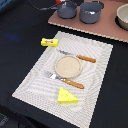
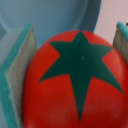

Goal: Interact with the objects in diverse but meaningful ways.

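The jaws are gripping the red tomato (image 2: 75, 80), filling the wrist view's centre, over a grey pot (image 2: 55, 20). Judging by this, a lift is underway; next comes letting the tomato go at the pot.

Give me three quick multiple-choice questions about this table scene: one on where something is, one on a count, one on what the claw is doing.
1. Where is the cheese wedge?
A. on the placemat
B. in a pot
C. on the plate

2. How many grey pots stand on the brown board?
A. one
B. two
C. four

3. What is between the claw's pads?
A. nothing
B. a fork
C. a red tomato

Answers: 1 A, it lies on the mat's near corner, apart from the plate. 2 B, a two-handled pot and a second pot stand side by side. 3 C, the wrist view shows the tomato filling the gap between the teal pads.
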Robot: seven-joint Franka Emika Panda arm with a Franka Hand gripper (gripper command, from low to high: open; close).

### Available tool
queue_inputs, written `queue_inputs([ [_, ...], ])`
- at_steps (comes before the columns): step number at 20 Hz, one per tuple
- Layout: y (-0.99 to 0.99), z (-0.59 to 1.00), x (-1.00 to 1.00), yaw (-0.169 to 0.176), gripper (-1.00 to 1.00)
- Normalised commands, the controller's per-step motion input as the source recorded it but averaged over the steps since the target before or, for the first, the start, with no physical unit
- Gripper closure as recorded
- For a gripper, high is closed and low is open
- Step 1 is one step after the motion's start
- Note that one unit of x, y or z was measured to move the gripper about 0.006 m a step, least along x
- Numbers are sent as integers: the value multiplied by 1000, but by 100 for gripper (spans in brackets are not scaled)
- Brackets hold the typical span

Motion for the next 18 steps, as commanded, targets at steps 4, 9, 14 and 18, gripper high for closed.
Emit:
queue_inputs([
  [4, 486, -1, 35, -2, 100],
  [9, 511, 0, 75, -4, 100],
  [14, 407, 3, 157, -24, 100],
  [18, 328, 24, 344, -36, 100],
])
